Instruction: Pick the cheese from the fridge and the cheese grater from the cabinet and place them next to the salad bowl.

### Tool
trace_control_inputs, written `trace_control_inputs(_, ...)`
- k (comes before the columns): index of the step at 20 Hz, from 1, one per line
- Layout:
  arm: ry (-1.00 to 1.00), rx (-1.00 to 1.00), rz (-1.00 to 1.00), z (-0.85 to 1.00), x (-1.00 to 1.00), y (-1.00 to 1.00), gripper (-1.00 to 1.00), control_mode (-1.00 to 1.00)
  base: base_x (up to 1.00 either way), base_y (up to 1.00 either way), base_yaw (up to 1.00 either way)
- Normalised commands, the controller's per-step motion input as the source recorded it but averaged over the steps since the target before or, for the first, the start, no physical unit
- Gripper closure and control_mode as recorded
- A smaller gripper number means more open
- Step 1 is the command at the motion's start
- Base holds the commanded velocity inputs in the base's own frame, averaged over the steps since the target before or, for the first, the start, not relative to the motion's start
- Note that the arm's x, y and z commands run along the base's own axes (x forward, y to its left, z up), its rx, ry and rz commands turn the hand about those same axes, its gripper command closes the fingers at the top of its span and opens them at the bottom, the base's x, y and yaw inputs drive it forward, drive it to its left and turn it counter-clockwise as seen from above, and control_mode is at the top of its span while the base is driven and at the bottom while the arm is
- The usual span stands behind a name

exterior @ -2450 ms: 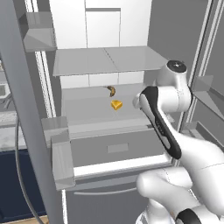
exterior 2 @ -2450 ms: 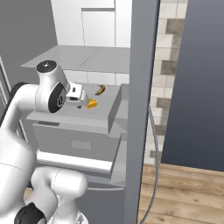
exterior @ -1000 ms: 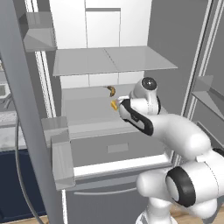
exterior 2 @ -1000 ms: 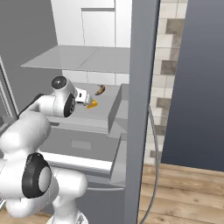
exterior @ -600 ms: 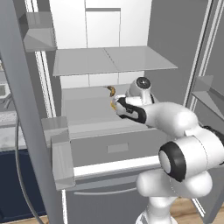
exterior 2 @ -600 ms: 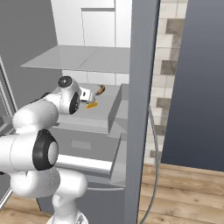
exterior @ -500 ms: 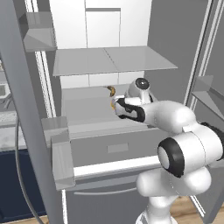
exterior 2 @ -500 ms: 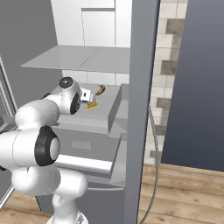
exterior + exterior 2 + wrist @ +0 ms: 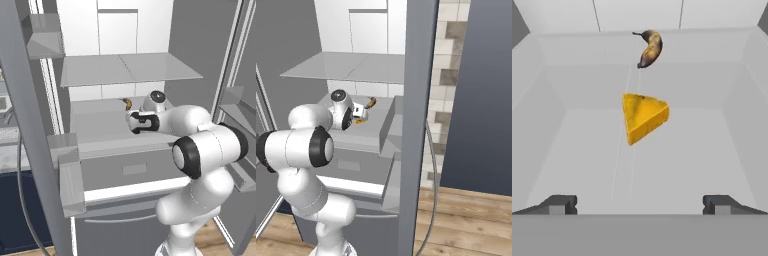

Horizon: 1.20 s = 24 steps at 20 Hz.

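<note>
Early stage: reaching for the cheese, nothing picked yet.

The hand (image 9: 640, 205) is inside the fridge (image 9: 125, 75) with its fingers spread wide and empty, lined up on the cheese (image 9: 643, 116), which lies on the shelf (image 9: 677, 160) just ahead, in front of a brown banana (image 9: 650, 48). By my reading, grasping the cheese, fetching the cheese grater and both placements beside the salad bowl remain.

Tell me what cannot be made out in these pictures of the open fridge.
- Small yellow-orange cheese wedge: in the left base view the white arm covers it; in the right base view a sliver shows beside the wrist.
- Curved brown banana-like item: partly hidden behind the arm in both base views.
- Open tool: its fingertips are cut by the hand view's bottom edge.
</note>
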Motion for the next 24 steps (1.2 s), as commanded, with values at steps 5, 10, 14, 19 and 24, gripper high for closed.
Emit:
trace_control_inputs(5,0.07,0.0,0.0,-0.25,0.38,0.06,-1.0,-1.0,0.0,0.0,0.0)
trace_control_inputs(10,0.0,0.0,0.0,-0.17,0.36,0.07,-1.0,-1.0,0.0,0.0,0.0)
trace_control_inputs(14,0.0,0.0,0.0,-0.15,0.39,0.07,-1.0,-1.0,0.0,0.0,0.0)
trace_control_inputs(19,0.0,0.0,0.0,-0.16,0.4,0.04,-1.0,-1.0,0.0,0.0,0.0)
trace_control_inputs(24,0.0,0.0,0.0,-0.15,0.34,0.0,-1.0,-1.0,0.0,0.0,0.0)
